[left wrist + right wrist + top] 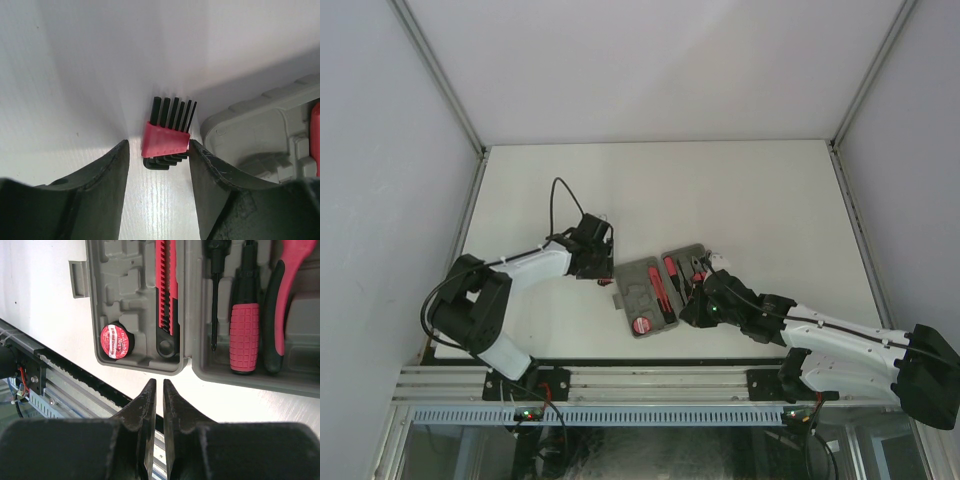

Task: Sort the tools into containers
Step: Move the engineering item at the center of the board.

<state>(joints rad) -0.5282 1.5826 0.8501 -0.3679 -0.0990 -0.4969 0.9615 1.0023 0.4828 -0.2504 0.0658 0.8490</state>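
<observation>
The grey tool case (642, 283) lies open in the middle of the table. In the right wrist view its left half (131, 285) holds a round red disc (116, 341) and a red-and-black cutter (167, 290). Its right half holds a long thin screwdriver (215, 295), a short red-black driver (244, 335) and red-handled pliers (281, 300). A comb-like piece (165, 139) with a red holder lies on the table just left of the case (260, 127). My left gripper (158, 144) is open with a finger on each side of it. My right gripper (159, 382) is shut and empty, just in front of the case's near edge.
A black-edged metal rail (65, 375) runs along the table's front edge, close under my right gripper. White walls enclose the table at the back and on both sides. The left arm's black cable (556, 200) loops above its wrist.
</observation>
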